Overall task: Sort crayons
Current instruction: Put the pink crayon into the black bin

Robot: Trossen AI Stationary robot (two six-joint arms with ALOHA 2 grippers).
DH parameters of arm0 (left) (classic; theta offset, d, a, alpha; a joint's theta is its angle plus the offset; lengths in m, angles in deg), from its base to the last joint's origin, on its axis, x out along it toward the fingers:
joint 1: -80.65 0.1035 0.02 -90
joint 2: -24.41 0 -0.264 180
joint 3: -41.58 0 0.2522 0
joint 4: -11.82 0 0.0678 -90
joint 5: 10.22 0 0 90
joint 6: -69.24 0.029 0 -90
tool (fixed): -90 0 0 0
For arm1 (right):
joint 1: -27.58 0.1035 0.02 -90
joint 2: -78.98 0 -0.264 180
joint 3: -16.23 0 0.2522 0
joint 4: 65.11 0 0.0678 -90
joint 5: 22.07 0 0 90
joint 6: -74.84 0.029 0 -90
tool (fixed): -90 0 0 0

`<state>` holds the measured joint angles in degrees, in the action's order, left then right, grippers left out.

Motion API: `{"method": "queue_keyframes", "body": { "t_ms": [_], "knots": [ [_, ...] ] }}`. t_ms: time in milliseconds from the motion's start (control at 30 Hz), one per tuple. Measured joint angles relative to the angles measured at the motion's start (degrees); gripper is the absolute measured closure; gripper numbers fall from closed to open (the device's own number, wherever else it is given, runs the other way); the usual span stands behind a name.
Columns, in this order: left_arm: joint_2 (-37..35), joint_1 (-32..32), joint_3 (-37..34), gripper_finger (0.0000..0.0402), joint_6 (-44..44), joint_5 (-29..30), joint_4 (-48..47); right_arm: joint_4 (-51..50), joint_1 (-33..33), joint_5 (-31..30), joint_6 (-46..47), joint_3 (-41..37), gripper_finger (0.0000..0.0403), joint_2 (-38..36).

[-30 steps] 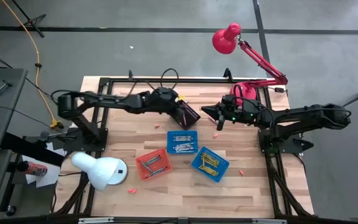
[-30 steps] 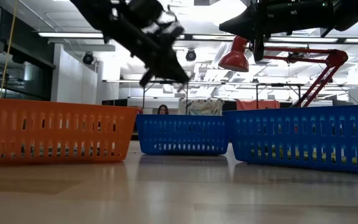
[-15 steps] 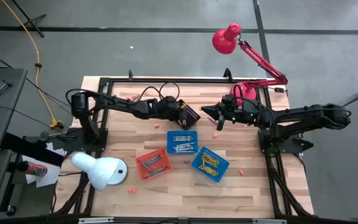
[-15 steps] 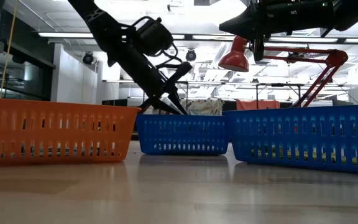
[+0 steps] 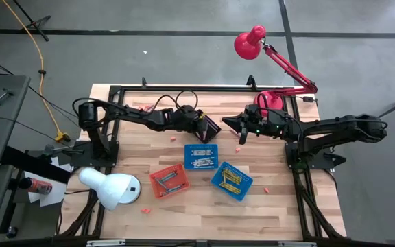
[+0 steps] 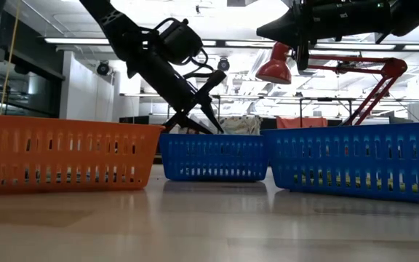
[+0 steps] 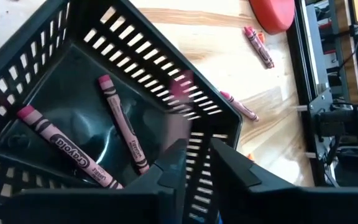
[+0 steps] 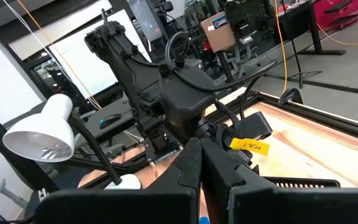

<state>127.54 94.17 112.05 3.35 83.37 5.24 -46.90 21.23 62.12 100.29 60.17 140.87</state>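
Two crayons (image 7: 123, 124), lying flat, roughly parallel

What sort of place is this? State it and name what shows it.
Probably a robotics lab or workshop. A wooden table framed by black rails carries two arms; desk lamps, red and white, stand at it. Beyond it the low view shows an open room with ceiling strip lights.

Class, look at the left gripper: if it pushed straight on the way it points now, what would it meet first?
Most likely the black basket. The left gripper sits at its mesh wall, aimed into it, where two pink crayons lie. Depth is hard to judge.
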Motion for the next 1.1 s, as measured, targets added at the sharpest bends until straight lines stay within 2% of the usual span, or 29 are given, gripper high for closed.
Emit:
{"method": "queue_keyframes", "body": {
  "t_ms": [233,333,467,600,700,833,967,1100],
  "knots": [
    [-0.31,0.54,-0.03,0.0291,1.45,-2.28,0.75,0.00,0.00,-0.02,0.02,0.00,0.0402,0.00],
    [-2.48,2.24,-0.13,0.0277,5.42,-5.03,3.39,0.01,0.00,-0.02,0.24,0.00,0.0402,0.00],
    [-9.15,4.92,-0.13,0.0271,16.43,-8.11,7.44,1.28,0.00,-0.04,2.00,0.00,0.0402,-0.02],
    [-19.18,6.04,-0.09,0.0273,30.60,-10.43,9.13,3.36,0.00,-0.03,2.74,0.00,0.0402,-0.02],
    [-27.19,5.60,-0.02,0.0279,40.51,-14.08,9.36,4.00,0.00,-0.04,2.91,0.00,0.0402,-0.02],
    [-35.63,2.68,-0.02,0.0286,46.87,-18.92,8.59,4.60,0.00,-0.02,3.04,0.00,0.0402,-0.02],
    [-40.12,-2.16,-1.69,0.0293,51.44,-17.11,6.76,7.10,0.00,0.00,2.91,0.00,0.0402,-0.02],
    [-42.20,-5.87,-11.40,0.0302,49.90,-9.17,12.56,9.17,0.00,0.01,2.59,0.00,0.0402,-0.04]
  ]
}}
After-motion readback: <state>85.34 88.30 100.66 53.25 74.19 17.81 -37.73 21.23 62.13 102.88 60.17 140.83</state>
